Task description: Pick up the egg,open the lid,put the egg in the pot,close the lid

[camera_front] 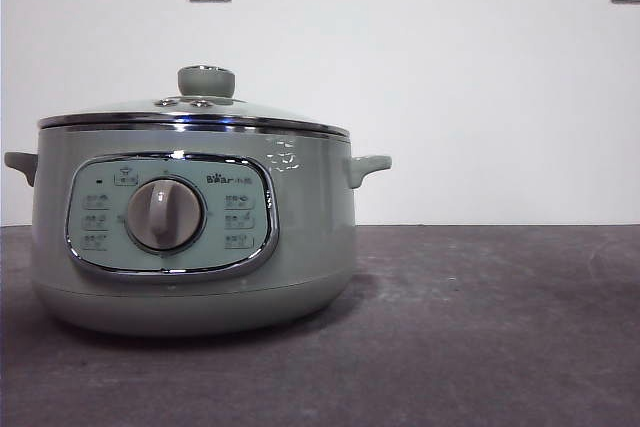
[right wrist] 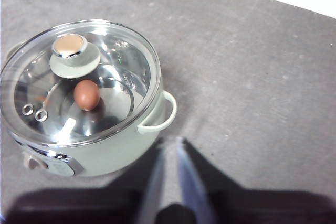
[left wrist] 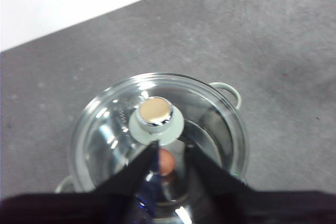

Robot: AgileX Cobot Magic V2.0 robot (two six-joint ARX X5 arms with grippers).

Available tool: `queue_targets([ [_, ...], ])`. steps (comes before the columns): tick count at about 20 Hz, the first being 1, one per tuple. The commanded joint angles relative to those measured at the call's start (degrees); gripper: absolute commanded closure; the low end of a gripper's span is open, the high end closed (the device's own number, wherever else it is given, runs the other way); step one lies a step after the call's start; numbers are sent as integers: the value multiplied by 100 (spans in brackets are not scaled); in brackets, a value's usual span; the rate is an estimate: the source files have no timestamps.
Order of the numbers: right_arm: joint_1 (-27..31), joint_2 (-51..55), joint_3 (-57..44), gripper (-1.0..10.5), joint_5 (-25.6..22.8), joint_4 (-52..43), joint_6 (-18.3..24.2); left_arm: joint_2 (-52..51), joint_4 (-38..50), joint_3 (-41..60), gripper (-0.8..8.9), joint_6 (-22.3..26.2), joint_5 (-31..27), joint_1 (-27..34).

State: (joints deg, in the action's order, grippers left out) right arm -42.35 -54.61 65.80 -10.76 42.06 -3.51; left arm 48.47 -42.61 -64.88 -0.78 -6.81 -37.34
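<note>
White wall backs a grey table. At the front view's left stands the pot, the lid seated on it. Through the glass the egg lies inside. Left gripper hovers up and back from the pot, jaws parted and empty; right gripper is nearly closed, empty.

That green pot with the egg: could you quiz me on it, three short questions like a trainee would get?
1. True or false: the lid sits closed on the pot.
2. Where is the egg? A) on the table B) inside the pot C) in an end effector
3. Which end effector, if either, hovers right above the lid's knob?

Key: 1 true; 2 B; 3 neither.
</note>
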Motion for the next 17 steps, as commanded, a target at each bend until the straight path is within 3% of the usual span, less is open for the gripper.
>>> queue_targets([
  [1, 2, 385, -835, 959, -33, -638, -125, -234, 275, 437, 822, 120, -111, -79],
  [6, 2, 938, -1784, 958, -26, -1119, -116, -903, 994, 1591, 821, 31, -212, -138],
  [8, 2, 920, -1784, 945, -33, -1058, -138, -876, 697, 1593, 817, -162, -208, -138],
  [17, 2, 929, -1784, 946, -11, -1012, -133, -651, 564, 1593, 817, -160, -210, -125],
])
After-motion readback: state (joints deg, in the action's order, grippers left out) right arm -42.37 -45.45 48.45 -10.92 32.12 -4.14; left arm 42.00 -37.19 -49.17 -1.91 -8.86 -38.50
